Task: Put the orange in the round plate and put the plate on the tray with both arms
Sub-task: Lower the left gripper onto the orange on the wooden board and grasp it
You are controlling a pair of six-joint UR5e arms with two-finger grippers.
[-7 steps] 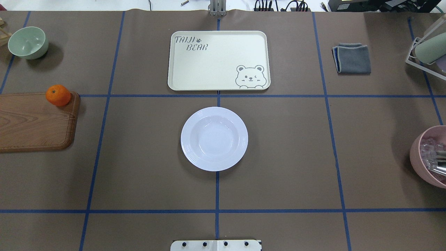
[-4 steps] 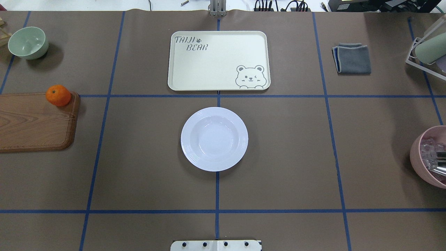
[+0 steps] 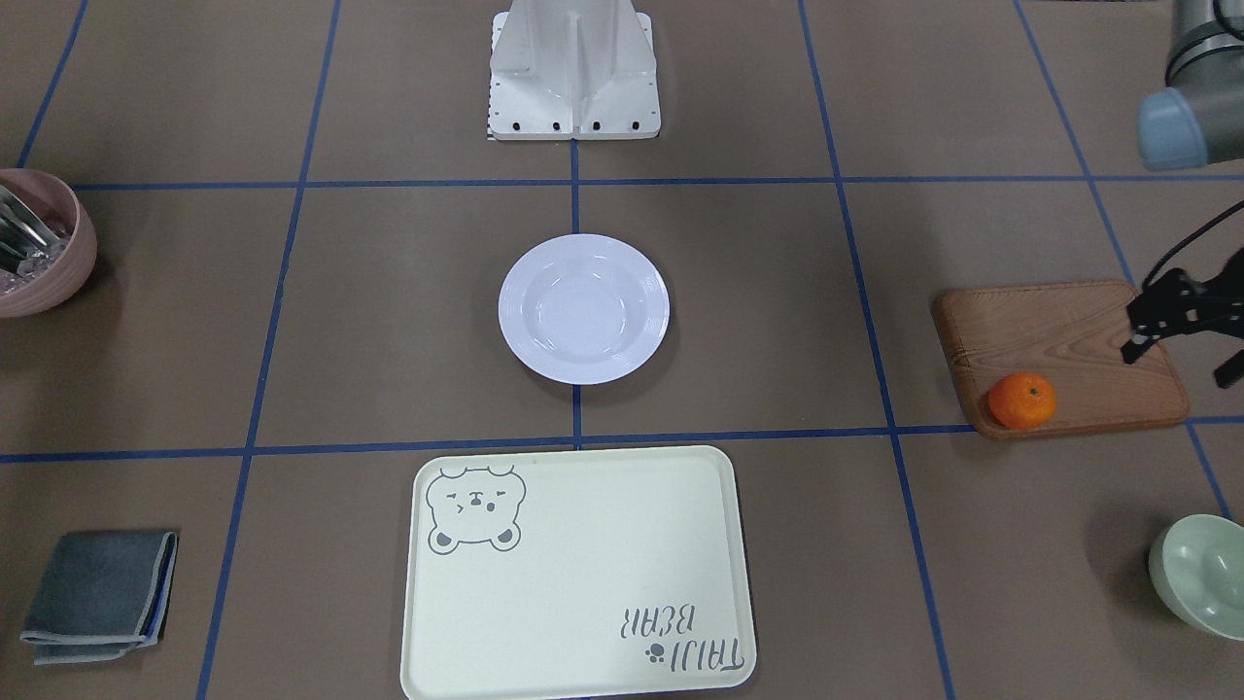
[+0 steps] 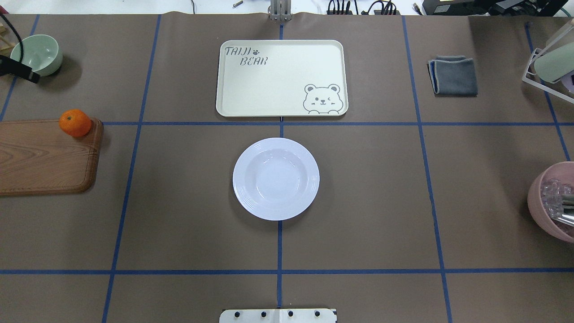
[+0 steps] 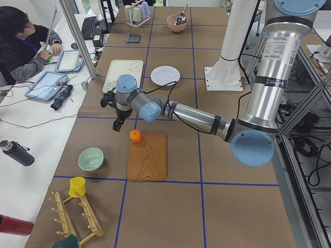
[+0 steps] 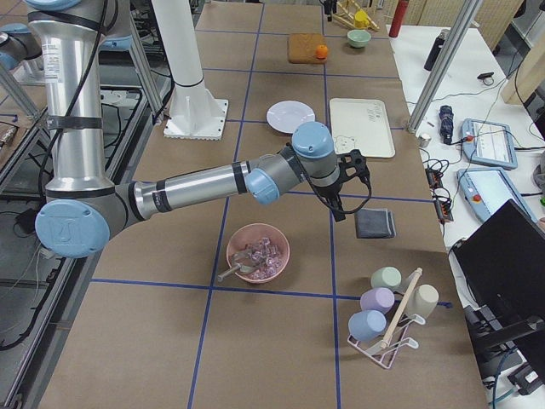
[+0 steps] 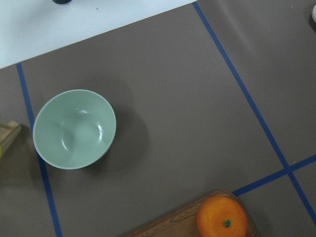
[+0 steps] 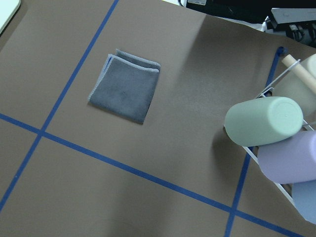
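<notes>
The orange (image 4: 75,122) sits on the far corner of a wooden board (image 4: 45,157), also in the left wrist view as the orange (image 7: 222,217). The white round plate (image 4: 276,178) lies empty at the table's centre. Beyond it rests the cream tray (image 4: 281,78) with nothing on it. My left gripper (image 3: 1179,362) hangs open and empty above the board, apart from the orange (image 3: 1021,401). My right gripper (image 6: 339,213) hovers over the grey cloth side. It shows only in the right side view, open and empty.
A pale green bowl (image 4: 36,54) stands at the far left. A folded grey cloth (image 4: 453,75), a rack of cups (image 4: 551,63) and a pink bowl (image 4: 545,202) of utensils line the right side. A person sits at the table's far side (image 5: 23,46).
A black part of my left gripper has come into the overhead view at the far left edge, by the green bowl. The orange, plate and tray have not moved.
</notes>
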